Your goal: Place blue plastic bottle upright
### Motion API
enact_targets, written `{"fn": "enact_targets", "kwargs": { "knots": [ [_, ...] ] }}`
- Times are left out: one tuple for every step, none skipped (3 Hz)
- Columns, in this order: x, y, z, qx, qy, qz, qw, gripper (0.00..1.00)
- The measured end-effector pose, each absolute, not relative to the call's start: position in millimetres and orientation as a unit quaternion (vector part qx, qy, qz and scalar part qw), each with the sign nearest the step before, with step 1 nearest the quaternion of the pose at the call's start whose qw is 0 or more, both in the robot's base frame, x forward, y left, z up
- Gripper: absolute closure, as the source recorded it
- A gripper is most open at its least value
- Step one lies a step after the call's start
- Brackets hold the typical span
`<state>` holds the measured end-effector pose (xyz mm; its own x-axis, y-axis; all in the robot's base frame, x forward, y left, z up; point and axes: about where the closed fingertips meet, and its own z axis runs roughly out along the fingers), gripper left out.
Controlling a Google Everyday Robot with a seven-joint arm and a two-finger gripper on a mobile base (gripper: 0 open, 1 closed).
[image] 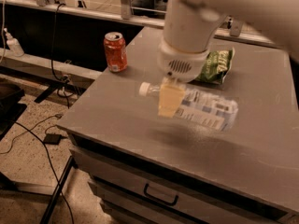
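Note:
The blue plastic bottle (205, 107) is clear with a white cap at its left end and a pale blue-and-white label. It hangs on its side above the grey cabinet top (117, 111), with its shadow below it. My gripper (169, 101) reaches down from the white arm and is shut on the bottle near its neck. One yellowish finger (170, 98) covers part of the bottle.
An orange soda can (115, 52) stands upright at the back left of the cabinet top. A green chip bag (216, 67) lies behind the bottle. A small clear bottle with a white nozzle (13, 43) stands on the far left ledge. Cables run over the floor at left.

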<state>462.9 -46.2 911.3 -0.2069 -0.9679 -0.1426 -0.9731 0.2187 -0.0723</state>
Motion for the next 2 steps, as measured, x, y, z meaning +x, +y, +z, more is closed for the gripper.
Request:
{"fn": "enact_targets", "kwargs": {
  "knots": [
    [467.5, -46.2, 935.1, -0.622, 0.776, 0.019, 0.103, 1.00],
    [471.9, -45.7, 928.1, -0.622, 0.772, 0.045, 0.123, 1.00]
  ]
}}
